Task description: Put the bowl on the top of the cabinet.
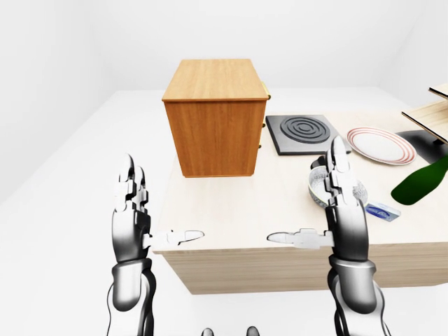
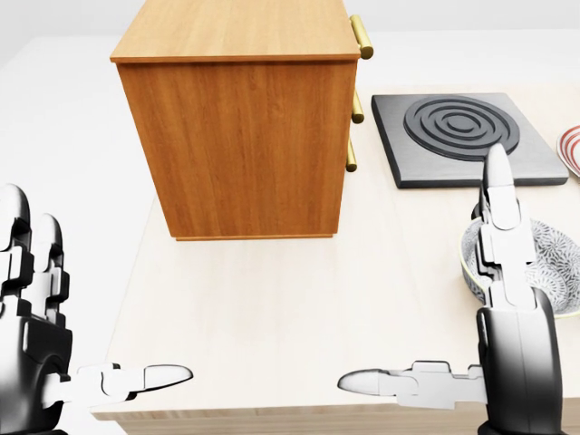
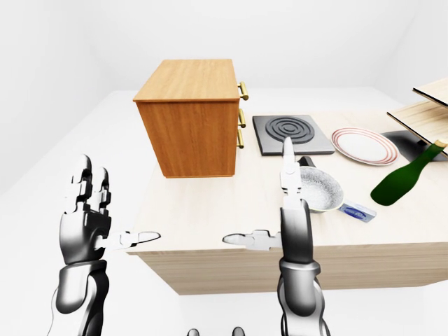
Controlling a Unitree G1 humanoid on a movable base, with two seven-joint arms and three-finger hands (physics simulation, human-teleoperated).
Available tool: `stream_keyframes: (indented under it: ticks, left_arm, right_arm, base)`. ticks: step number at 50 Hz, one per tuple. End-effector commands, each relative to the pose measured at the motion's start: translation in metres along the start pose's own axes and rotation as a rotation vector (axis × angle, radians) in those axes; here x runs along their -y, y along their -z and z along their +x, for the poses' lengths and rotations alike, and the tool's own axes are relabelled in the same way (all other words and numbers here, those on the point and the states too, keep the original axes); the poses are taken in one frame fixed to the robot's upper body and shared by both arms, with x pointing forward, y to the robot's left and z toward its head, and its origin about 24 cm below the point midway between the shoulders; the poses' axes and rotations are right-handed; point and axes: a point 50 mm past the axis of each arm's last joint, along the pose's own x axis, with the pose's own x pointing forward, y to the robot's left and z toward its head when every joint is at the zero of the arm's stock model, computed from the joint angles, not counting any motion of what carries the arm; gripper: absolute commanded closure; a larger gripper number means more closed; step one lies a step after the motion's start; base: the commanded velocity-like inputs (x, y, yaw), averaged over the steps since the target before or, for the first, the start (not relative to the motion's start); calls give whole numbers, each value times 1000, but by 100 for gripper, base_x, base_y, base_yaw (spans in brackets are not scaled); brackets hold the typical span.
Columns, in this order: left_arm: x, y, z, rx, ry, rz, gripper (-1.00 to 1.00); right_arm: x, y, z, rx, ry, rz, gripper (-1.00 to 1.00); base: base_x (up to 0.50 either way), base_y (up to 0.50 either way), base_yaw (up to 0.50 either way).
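Beside the bowl [image 3: 321,190] — stove plate [image 3: 292,134], striped plate [image 3: 364,145], green bottle [image 3: 404,174].

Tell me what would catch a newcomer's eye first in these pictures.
The tall wooden cabinet dominates, standing at the table's left end in the left-eye view. Two silver hands, left hand and right hand, stand open at the table's near edge. Right of the cabinet lie the patterned bowl, a black hob and a green bottle.

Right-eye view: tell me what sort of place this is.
Probably a simulated kitchen counter: a hotplate, a striped plate, a patterned bowl and a green bottle share the pale table beside a wooden cabinet.
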Motion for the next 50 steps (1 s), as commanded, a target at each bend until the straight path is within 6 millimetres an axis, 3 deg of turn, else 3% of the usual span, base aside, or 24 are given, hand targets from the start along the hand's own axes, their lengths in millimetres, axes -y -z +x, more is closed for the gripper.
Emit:
stream_keyframes:
  ticks: [1, 15, 50]
  left_arm:
    - [1, 2, 0, -9, 4, -1, -100]
    - [1, 2, 0, -10, 8, -1, -100]
    - [2, 4, 0, -14, 14, 0, -100]
  right_arm:
    - [-1, 1, -1, -6, -10, 4, -100]
    - [-3, 1, 0, -5, -19, 6, -100]
    - [-4, 4, 0, -16, -25, 15, -100]
  base:
    - [0, 0, 0]
    - [9, 0, 0]
    - [34, 9, 0]
